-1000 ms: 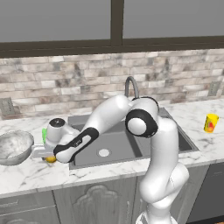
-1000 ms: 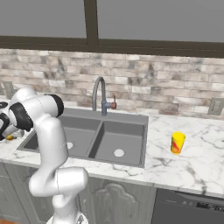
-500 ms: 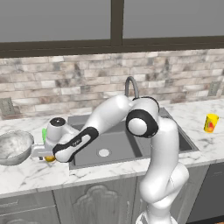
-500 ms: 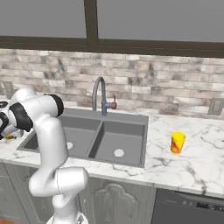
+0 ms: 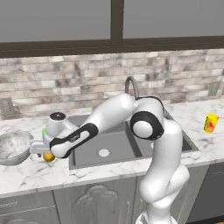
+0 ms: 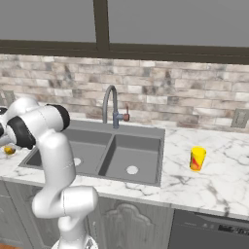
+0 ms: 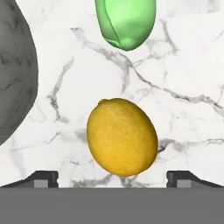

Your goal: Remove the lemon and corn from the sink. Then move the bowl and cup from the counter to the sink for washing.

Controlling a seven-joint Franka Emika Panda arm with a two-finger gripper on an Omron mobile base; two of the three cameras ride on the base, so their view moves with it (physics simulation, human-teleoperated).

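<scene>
Arm stretched low leftward, jaws spread over the lemon (image 7: 122, 136) on the counter (image 7: 183, 65).

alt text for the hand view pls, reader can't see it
A yellow lemon lies on the white marble counter between the open claw's two dark fingertips, which do not touch it. The tapered end of the green corn lies just beyond it, and the curved grey side of the bowl fills the left edge.
</scene>
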